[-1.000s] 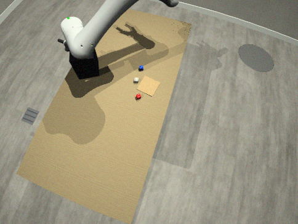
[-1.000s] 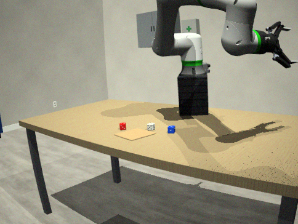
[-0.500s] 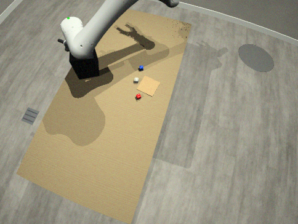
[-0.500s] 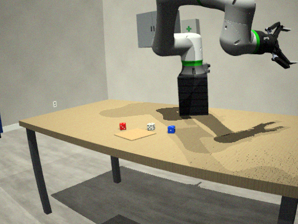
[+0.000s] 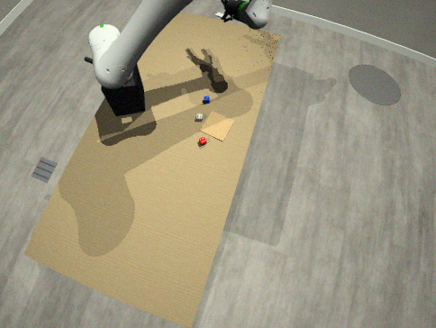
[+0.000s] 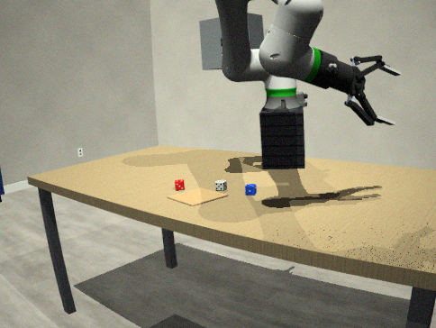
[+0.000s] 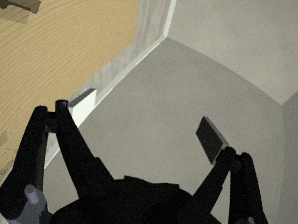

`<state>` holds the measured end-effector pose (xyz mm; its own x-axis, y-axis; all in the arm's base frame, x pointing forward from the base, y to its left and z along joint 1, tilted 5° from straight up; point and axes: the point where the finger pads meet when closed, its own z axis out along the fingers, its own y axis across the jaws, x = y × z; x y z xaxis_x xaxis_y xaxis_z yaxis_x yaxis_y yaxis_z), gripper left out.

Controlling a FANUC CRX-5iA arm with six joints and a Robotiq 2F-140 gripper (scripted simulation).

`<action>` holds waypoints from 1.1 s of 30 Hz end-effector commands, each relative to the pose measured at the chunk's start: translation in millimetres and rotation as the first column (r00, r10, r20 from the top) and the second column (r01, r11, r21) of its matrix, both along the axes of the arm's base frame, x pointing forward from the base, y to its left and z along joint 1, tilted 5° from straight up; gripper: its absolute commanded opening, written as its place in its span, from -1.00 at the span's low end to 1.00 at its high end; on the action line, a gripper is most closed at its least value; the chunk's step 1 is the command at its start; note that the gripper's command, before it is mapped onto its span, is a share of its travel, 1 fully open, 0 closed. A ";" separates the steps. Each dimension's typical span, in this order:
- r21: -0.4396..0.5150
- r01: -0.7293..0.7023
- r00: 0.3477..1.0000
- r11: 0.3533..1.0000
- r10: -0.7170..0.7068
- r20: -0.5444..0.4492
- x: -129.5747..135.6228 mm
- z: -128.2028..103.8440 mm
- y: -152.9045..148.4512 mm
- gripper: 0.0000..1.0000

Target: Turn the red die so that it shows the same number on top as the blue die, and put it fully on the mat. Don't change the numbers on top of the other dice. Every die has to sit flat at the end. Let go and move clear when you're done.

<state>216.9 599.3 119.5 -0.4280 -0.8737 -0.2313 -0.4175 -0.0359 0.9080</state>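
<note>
The red die (image 5: 203,141) (image 6: 179,185) lies on the table just off the far-left corner of the thin tan mat (image 5: 217,126) (image 6: 197,196). The white die (image 5: 199,117) (image 6: 221,185) sits beside the mat's other corner. The blue die (image 5: 206,99) (image 6: 250,189) lies farther along, in the arm's shadow. My gripper (image 6: 383,95) (image 7: 148,112) is open and empty, high above the table and well to the right of the dice, pointing toward the wall. The dice's top numbers are too small to read. The wrist view shows the fingers, the wall and part of the table.
The arm's black base block (image 6: 283,140) (image 5: 123,96) stands on the table behind the dice. The table's long front edge (image 6: 225,234) runs close to the mat. A grey panel (image 6: 212,42) hangs on the back wall.
</note>
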 end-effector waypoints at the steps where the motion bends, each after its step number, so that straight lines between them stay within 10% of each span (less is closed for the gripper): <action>1: -0.046 0.075 0.995 0.996 -0.071 0.074 37.9 -24.6 -28.3 1.00; 13: -0.192 0.307 0.906 0.932 -0.223 0.361 146.4 -94.1 -160.9 1.00; 33: -0.297 0.478 0.752 0.827 -0.209 0.626 240.8 -151.2 -382.6 1.00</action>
